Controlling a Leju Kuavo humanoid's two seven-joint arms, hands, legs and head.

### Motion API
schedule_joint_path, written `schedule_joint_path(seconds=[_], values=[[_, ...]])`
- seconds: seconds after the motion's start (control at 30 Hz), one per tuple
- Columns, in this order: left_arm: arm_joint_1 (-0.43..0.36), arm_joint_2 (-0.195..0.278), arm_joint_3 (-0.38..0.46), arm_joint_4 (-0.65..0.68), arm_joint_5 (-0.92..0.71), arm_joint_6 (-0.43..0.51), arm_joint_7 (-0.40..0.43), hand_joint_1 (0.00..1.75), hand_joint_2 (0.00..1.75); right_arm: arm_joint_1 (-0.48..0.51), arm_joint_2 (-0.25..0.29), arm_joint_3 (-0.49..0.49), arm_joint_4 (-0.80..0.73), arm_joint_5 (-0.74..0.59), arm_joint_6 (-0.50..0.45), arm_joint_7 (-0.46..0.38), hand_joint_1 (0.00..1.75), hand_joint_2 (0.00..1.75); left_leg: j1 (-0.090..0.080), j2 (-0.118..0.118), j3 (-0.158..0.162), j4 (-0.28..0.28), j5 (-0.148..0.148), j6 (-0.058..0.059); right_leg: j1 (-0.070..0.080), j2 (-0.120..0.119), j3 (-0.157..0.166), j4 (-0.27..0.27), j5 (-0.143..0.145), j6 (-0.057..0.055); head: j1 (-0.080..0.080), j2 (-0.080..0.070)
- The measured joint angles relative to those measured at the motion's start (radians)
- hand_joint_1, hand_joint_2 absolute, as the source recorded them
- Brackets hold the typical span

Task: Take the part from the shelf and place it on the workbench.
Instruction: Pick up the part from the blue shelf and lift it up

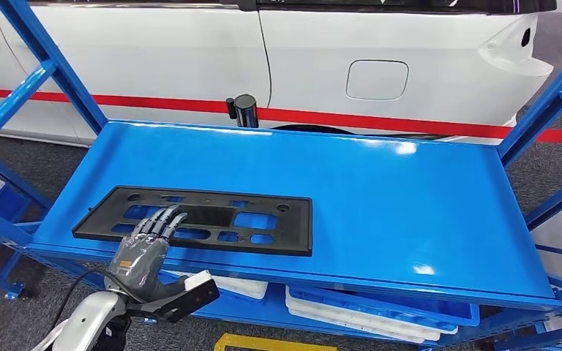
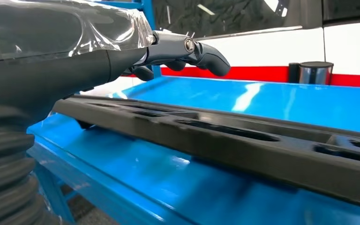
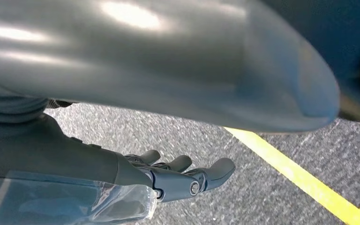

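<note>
Wrist view shows left robot hand point(image 2: 187, 54) above part point(image 2: 243, 140).

white car body point(image 1: 380, 66) with red stripe behind | grey speckled floor point(image 3: 178, 136) | yellow floor line point(image 3: 290, 171)

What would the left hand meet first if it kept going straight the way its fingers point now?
Most likely the black plastic part: the left hand reaches forward low over its near edge. The left wrist view shows the fingers above the part, apart from it. If they cleared it, bare blue shelf comes next; depth is uncertain.
</note>
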Motion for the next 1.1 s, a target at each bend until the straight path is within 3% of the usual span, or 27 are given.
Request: schedule_joint_path(seconds=[0.07, 0.1, 0.23, 0.27, 0.33, 0.4, 0.43, 0.47, 0.53, 0.6, 0.7, 0.77, 0.87, 0.9, 0.93, 1.0, 1.03, 1.1], values=[[-0.011, 0.011, 0.001, 0.0, 0.01, -0.006, -0.003, 0.0, 1.75, -0.001, 0.0, 0.001, 0.0, 0.003, 0.001, -0.001, 0.0, 0.0, 0.003, -0.004, -0.003, 0.014, -0.011, -0.019, -0.006, 0.004, 0.05, -0.105, 0.036, 0.004, 0.001, 0.0], [-0.016, 0.017, 0.001, 0.0, 0.014, -0.008, -0.005, 0.0, 1.75, 0.0, 0.001, 0.001, 0.0, 0.004, 0.001, -0.002, 0.0, 0.0, 0.002, -0.005, -0.004, 0.018, -0.013, -0.026, -0.006, 0.006, 0.058, -0.124, 0.038, 0.001, 0.002, 0.0], [-0.026, 0.04, 0.003, 0.001, 0.03, -0.013, -0.011, 0.0, 1.75, 0.0, 0.0, 0.007, 0.0, 0.006, 0.001, -0.005, 0.0, 0.0, 0.008, -0.006, -0.012, 0.039, -0.029, -0.038, -0.001, 0.01, 0.058, -0.124, 0.037, -0.028, 0.001, 0.0], [-0.03, 0.046, 0.003, 0.001, 0.035, -0.014, -0.014, 0.0, 1.75, -0.001, 0.0, 0.007, 0.0, 0.007, 0.001, -0.005, 0.0, 0.0, 0.008, -0.006, -0.032, 0.082, -0.052, -0.04, 0.0, 0.009, 0.059, -0.125, 0.037, -0.033, 0.0, 0.0], [-0.035, 0.06, 0.004, 0.002, 0.044, -0.013, -0.018, 0.0, 1.75, -0.001, 0.0, 0.009, 0.0, 0.008, 0.001, -0.006, 0.0, 0.0, 0.005, -0.005, -0.1, 0.223, -0.113, -0.041, 0.004, 0.009, 0.059, -0.125, 0.035, -0.039, -0.001, 0.0], [-0.036, 0.072, 0.004, 0.004, 0.051, -0.01, -0.025, 0.0, 1.75, -0.001, 0.0, 0.012, 0.0, 0.009, 0.001, -0.006, 0.0, 0.0, -0.002, -0.006, -0.159, 0.328, -0.14, -0.036, 0.012, 0.009, 0.061, -0.125, 0.033, -0.043, -0.001, 0.0], [-0.035, 0.078, 0.004, 0.006, 0.053, -0.007, -0.029, 0.0, 1.75, -0.001, 0.0, 0.013, 0.0, 0.009, 0.001, -0.007, 0.0, 0.0, -0.007, -0.006, -0.164, 0.327, -0.126, -0.027, 0.017, 0.009, 0.063, -0.125, 0.032, -0.045, -0.001, 0.0], [-0.035, 0.083, 0.005, 0.007, 0.055, -0.002, -0.034, 0.0, 1.75, -0.001, 0.0, 0.014, 0.0, 0.01, 0.001, -0.008, 0.0, 0.0, -0.014, -0.006, -0.148, 0.282, -0.094, -0.015, 0.023, 0.01, 0.066, -0.126, 0.03, -0.047, -0.001, 0.0], [-0.035, 0.097, 0.008, 0.01, 0.06, 0.011, -0.042, 0.0, 1.75, -0.001, 0.002, 0.015, 0.0, 0.014, 0.001, -0.012, 0.0, 0.0, -0.032, -0.005, -0.084, 0.139, -0.024, 0.02, 0.033, 0.011, 0.072, -0.126, 0.027, -0.051, 0.0, 0.0], [-0.035, 0.112, 0.012, 0.013, 0.066, 0.027, -0.051, 0.0, 1.75, -0.002, 0.004, 0.017, 0.0, 0.017, 0.001, -0.015, 0.0, 0.0, -0.047, 0.0, -0.044, 0.048, 0.005, 0.04, 0.033, 0.011, 0.073, -0.127, 0.024, -0.053, 0.002, 0.0], [-0.026, 0.133, 0.021, 0.023, 0.073, 0.046, -0.063, 0.0, 1.75, -0.002, 0.004, 0.02, 0.0, 0.02, 0.001, -0.018, 0.0, 0.0, -0.05, 0.003, -0.033, 0.017, 0.01, 0.039, 0.027, 0.007, 0.075, -0.131, 0.023, -0.047, 0.002, 0.0], [-0.022, 0.144, 0.027, 0.03, 0.08, 0.057, -0.069, 0.0, 1.75, -0.002, 0.004, 0.022, 0.0, 0.021, 0.001, -0.019, 0.0, 0.0, -0.04, 0.005, -0.017, -0.007, 0.02, 0.036, 0.031, 0.005, 0.064, -0.095, -0.004, -0.039, 0.002, 0.0], [-0.011, 0.155, 0.029, 0.044, 0.086, 0.068, -0.077, 0.0, 1.75, -0.001, 0.002, 0.023, 0.0, 0.024, 0.001, -0.019, 0.0, 0.0, -0.03, 0.006, -0.009, -0.017, 0.024, 0.034, 0.026, 0.003, -0.022, 0.084, -0.09, -0.024, 0.003, 0.0], [-0.005, 0.158, 0.029, 0.049, 0.086, 0.071, -0.078, 0.0, 1.75, -0.001, 0.0, 0.023, 0.0, 0.025, 0.001, -0.019, 0.0, 0.0, -0.028, 0.006, -0.009, -0.017, 0.023, 0.033, 0.022, 0.003, -0.045, 0.127, -0.1, -0.019, 0.003, 0.0], [0.0, 0.16, 0.029, 0.054, 0.086, 0.073, -0.08, 0.0, 1.75, 0.0, -0.001, 0.023, 0.0, 0.025, 0.001, -0.019, 0.0, 0.0, -0.025, 0.006, -0.008, -0.016, 0.022, 0.031, 0.018, 0.002, -0.052, 0.136, -0.091, -0.014, 0.004, 0.0], [0.006, 0.165, 0.03, 0.063, 0.086, 0.077, -0.082, 0.0, 1.75, 0.0, -0.003, 0.024, 0.0, 0.027, 0.001, -0.019, 0.0, 0.0, -0.017, 0.004, -0.006, -0.01, 0.016, 0.021, 0.008, 0.0, -0.007, 0.035, -0.024, -0.002, 0.004, 0.0], [0.008, 0.168, 0.031, 0.067, 0.086, 0.078, -0.082, 0.44, 1.75, -0.001, -0.003, 0.024, 0.0, 0.027, 0.001, -0.019, 0.0, 0.0, -0.015, 0.003, -0.007, -0.004, 0.011, 0.013, 0.005, -0.002, 0.026, -0.035, 0.006, 0.004, 0.004, 0.0], [0.012, 0.175, 0.034, 0.074, 0.086, 0.081, -0.084, 1.31, 1.75, -0.002, -0.003, 0.024, 0.0, 0.029, 0.001, -0.018, 0.0, 0.0, -0.016, 0.002, -0.013, 0.012, 0.001, -0.003, 0.001, 0.002, 0.065, -0.122, 0.035, -0.001, 0.003, 0.0]])
